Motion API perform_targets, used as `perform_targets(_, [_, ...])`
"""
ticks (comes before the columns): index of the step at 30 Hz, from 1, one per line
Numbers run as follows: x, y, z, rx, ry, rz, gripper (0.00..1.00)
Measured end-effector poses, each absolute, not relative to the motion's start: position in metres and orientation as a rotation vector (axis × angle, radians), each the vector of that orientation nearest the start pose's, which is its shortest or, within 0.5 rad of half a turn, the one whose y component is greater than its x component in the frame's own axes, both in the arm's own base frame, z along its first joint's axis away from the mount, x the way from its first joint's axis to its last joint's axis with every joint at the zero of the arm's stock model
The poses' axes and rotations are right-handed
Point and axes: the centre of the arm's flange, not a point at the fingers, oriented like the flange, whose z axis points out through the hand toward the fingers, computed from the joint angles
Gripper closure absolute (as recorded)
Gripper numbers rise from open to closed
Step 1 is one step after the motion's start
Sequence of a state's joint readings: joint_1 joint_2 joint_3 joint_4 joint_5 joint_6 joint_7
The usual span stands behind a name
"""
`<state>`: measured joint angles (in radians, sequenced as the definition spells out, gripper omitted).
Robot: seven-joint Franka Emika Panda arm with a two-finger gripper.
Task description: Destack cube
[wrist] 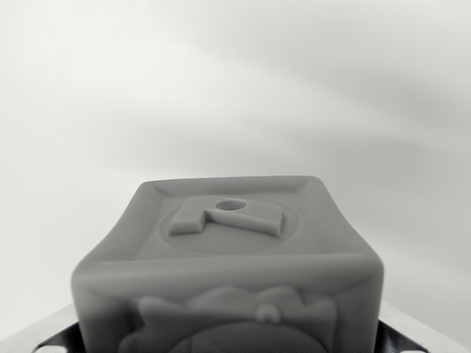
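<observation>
A grey cube [228,250] fills the lower middle of the wrist view, very close to the camera. Its top face carries a raised letter shape with a small round hole, and its near face shows an embossed figure. My gripper [229,340] is shut on the cube. Only slivers of its metal fingers [45,334] show, at the bottom left and bottom right corners, pressed against the cube's two sides. Whatever lies under the cube is hidden, and no second cube shows.
Behind the cube there is only a pale, blurred surface [235,88] with soft grey shading. No edges or other objects can be made out.
</observation>
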<state>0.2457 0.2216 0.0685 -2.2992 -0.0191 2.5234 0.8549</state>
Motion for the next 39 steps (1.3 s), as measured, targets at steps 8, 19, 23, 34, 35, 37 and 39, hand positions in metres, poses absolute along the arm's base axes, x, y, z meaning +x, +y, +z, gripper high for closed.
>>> perform_targets(8, [0.505, 0.178, 0.253, -3.037, 0.786, 0.000, 1.00])
perform_targets(19, [0.507, 0.199, 0.253, -3.048, 0.742, -0.001, 1.00])
perform_targets(23, [0.509, 0.207, 0.254, -3.052, 0.725, -0.001, 1.00])
perform_targets(34, [0.511, 0.226, 0.254, -3.061, 0.684, 0.001, 1.00])
perform_targets(35, [0.511, 0.228, 0.254, -3.062, 0.680, 0.001, 1.00])
perform_targets(37, [0.512, 0.232, 0.254, -3.063, 0.673, 0.000, 1.00])
perform_targets(39, [0.511, 0.233, 0.251, -3.064, 0.671, 0.002, 1.00])
